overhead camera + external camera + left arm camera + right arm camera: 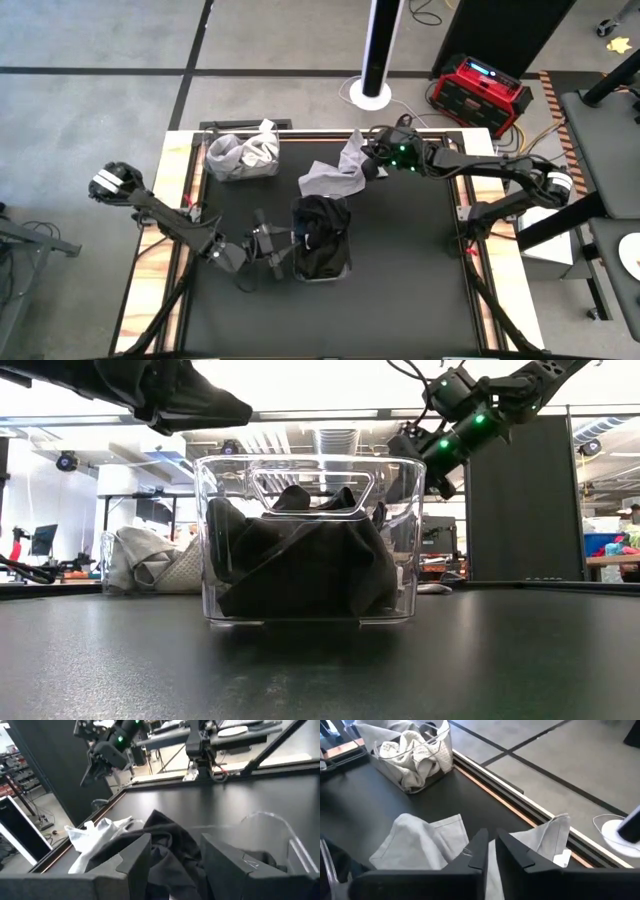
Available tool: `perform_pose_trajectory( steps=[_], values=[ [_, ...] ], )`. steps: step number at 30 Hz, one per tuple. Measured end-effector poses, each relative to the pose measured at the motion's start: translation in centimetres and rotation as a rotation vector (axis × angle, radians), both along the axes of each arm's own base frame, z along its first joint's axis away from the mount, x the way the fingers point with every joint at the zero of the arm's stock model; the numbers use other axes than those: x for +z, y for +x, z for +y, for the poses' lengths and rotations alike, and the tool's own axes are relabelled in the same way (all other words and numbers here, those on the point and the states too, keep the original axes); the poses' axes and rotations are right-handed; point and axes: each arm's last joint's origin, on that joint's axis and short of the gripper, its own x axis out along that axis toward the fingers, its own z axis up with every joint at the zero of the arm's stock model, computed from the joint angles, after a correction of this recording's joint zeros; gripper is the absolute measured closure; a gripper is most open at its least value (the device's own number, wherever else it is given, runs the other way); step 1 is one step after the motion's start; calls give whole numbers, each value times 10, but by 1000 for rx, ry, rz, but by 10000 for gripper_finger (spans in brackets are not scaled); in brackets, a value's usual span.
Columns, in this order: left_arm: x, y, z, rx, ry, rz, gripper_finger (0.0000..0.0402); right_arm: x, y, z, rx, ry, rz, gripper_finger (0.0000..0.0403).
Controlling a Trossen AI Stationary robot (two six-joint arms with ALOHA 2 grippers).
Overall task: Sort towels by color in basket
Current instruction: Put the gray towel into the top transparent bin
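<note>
A light grey towel [332, 180] lies spread at the table's far middle, one flap [352, 148] raised. My right gripper [366, 165] is over it, fingers closed [491, 847]. A clear basket [410, 540] at the centre holds black towels [320, 235]. Another clear basket [240, 172] at the far left holds light grey towels [415, 755]. My left gripper [278, 247] hovers open by the centre basket's left side. The black cloth [165, 835] shows beyond its fingers [135, 860], and the gripper touches nothing. My right gripper comes at the light grey towel from above, slanting toward the table's left, and is shut on a raised fold [520, 845] near its middle. The fingers themselves hide the exact spot. Cloth spreads to both sides of the fingers; the left part [420, 845] droops toward the table.
Bare black tabletop [410, 280] lies to the right and near side of the centre basket. Beyond the far edge stand a white pole base [370, 93] and a red case [478, 92] on the floor.
</note>
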Motion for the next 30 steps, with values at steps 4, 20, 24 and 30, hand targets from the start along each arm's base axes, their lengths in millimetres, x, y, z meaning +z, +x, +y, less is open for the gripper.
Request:
perform_pose_trajectory(
  steps=[4, 20, 24, 30],
  values=[
    [5, 1, 0, -6, 20, -25, 245, 2, 8, -4, 13, -16, 10, 338],
    [6, 0, 4, 129, 78, -25, 245, -2, 40, -33, 782, -71, 436, 173],
    [7, -1, 5, 157, 81, -32, 245, -13, 46, -28, 822, -65, 455, 173],
    [26, -1, 5, 359, 138, -59, 245, -38, 52, -33, 738, -38, 585, 175]
  ],
)
